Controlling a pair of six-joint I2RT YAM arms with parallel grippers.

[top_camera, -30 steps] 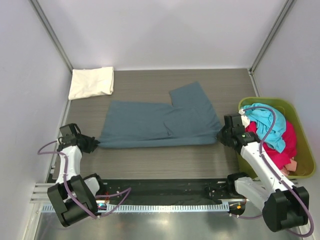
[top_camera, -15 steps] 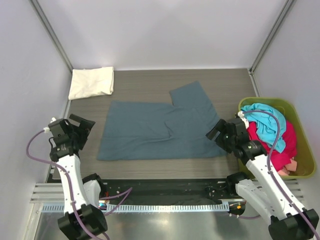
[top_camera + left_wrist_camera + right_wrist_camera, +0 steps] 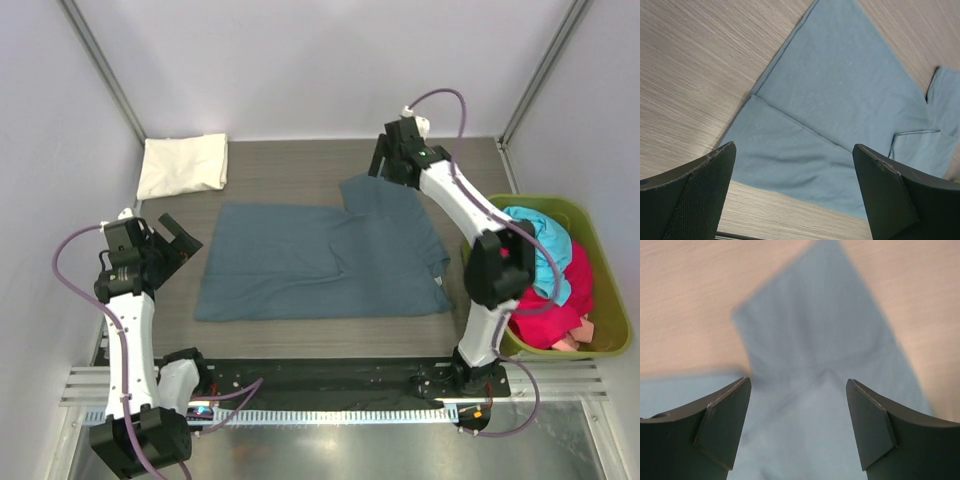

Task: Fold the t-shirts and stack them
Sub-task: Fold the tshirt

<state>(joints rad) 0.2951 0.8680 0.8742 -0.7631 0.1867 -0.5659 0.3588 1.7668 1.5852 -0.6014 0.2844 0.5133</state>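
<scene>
Cream-white t-shirt (image 3: 182, 165): is lying folded at the far left corner of the table (image 3: 290, 170), well apart from both grippers.
Left gripper (image 3: 180, 237): is hovering above the table just beside the left edge of the slate-blue t-shirt, fingers spread wide, gripping nothing. In its wrist view (image 3: 795, 200) the two dark fingers (image 3: 690, 195) are framing that shirt's near left corner from above, without touching it.
Slate-blue t-shirt (image 3: 320, 262): is lying flat in the middle of the table, folded into a long rectangle, with one sleeve sticking out toward the far side at its right part. A folded edge is running across the cloth (image 3: 840, 100).
Right gripper (image 3: 388, 172): is reaching far out and pointing down over the sleeve's far edge, fingers apart, pinching nothing. Its wrist view (image 3: 797, 425) is blurred, with the sleeve (image 3: 810, 340) showing between the fingers.
Olive-green bin (image 3: 614, 300): is standing at the right edge, holding a turquoise t-shirt (image 3: 548, 248) bunched over a pink-red t-shirt (image 3: 565, 300).
</scene>
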